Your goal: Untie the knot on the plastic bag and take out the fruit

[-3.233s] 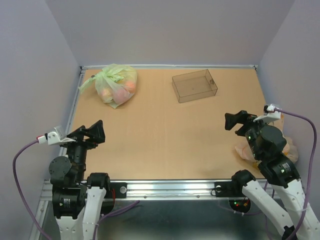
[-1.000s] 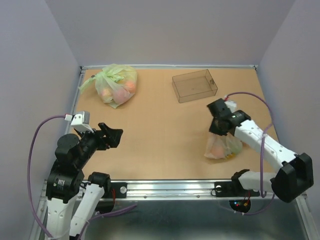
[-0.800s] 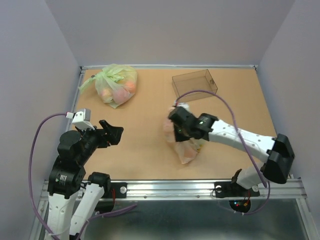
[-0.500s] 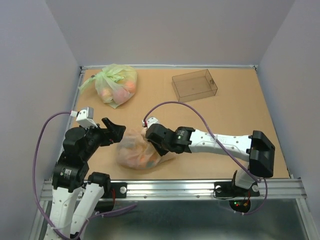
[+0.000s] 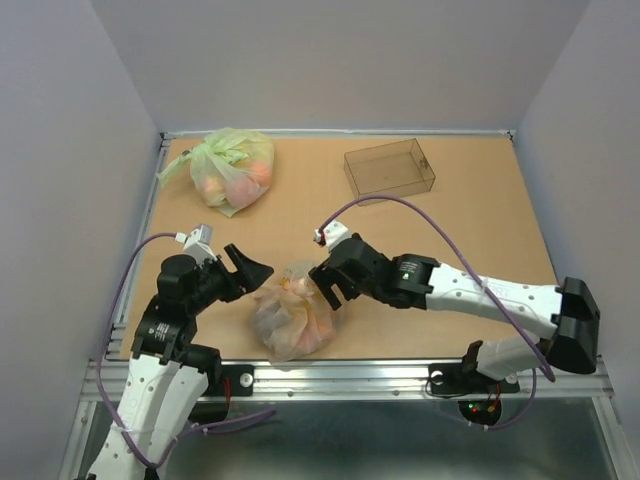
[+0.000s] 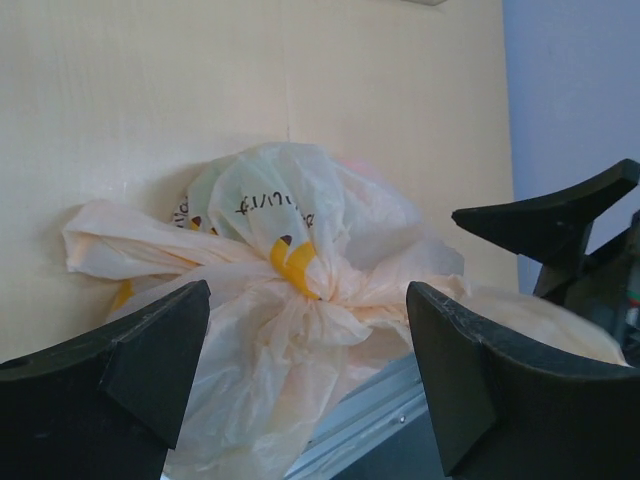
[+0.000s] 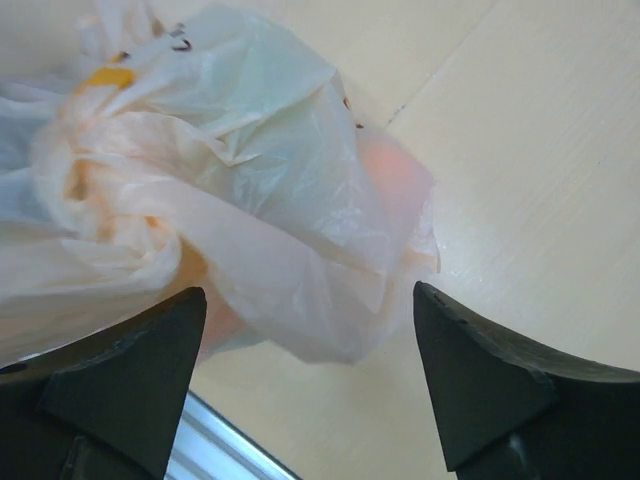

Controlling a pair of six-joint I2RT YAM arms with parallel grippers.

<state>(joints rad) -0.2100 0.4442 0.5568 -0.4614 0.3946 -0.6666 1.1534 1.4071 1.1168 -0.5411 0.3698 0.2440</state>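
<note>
We see the plastic bag point(image 5: 292, 325) lying by the near edge of the table point(image 5: 450, 220), its long axis running near-to-far. Its knot point(image 6: 312, 292) points to the far side, between the left gripper point(image 5: 254, 272) and right gripper point(image 5: 327, 285), both spread wide and holding nothing. The fruit point(image 7: 385, 165) shows only as orange blurs through the film.

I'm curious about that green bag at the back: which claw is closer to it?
Left. The left gripper is toward the arms from the green bag; the right gripper lies farther right, past the plastic bag.
</note>
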